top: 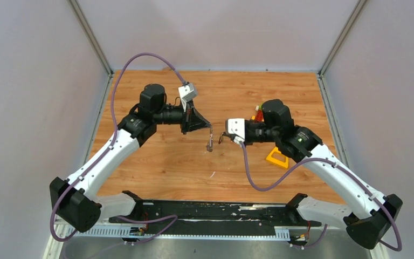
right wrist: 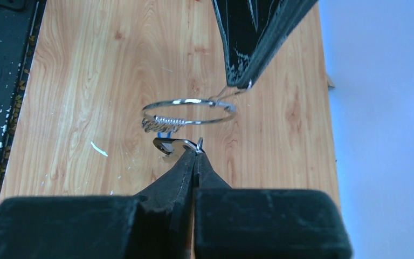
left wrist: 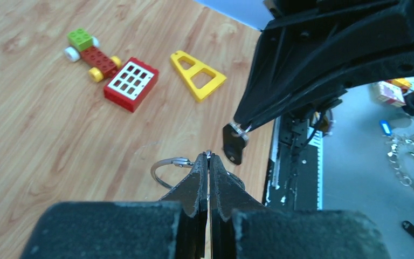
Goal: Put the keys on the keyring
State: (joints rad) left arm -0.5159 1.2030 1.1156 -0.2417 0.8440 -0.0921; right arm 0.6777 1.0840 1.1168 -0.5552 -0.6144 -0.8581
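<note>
Left gripper [left wrist: 208, 157] is pressed shut on the keyring [right wrist: 188, 112], mid-frame in the right wrist view. Right gripper [right wrist: 197, 149] pinches the key [left wrist: 234, 144] just below it. I'd approach slowly and keep the ring level. The split end is possibly by the coil.

Your enclosure, item by item:

1. Your table top [top: 156, 167]: light wood grain, warm orange-brown, with a few white flecks toward your near edge.
2. The back wall [top: 215, 32]: a plain, pale lilac-grey panel.
3. The left wall [top: 27, 91] and right wall [top: 393, 91]: the same pale panels.
4. The left corner post [top: 91, 38] and right corner post [top: 342, 38]: grey metal strips at the rear corners.
5. The black base rail [top: 215, 211]: runs along your near edge, scuffed white.
6. The metal ledge [top: 221, 251]: dull grey, just below that rail.
7. The grey surface [left wrist: 350, 183]: lies beyond the table's edge in the left wrist view, strewn with small, blurred clutter.
8. Light: even and soft across the wood, casting only faint shadows.
</note>
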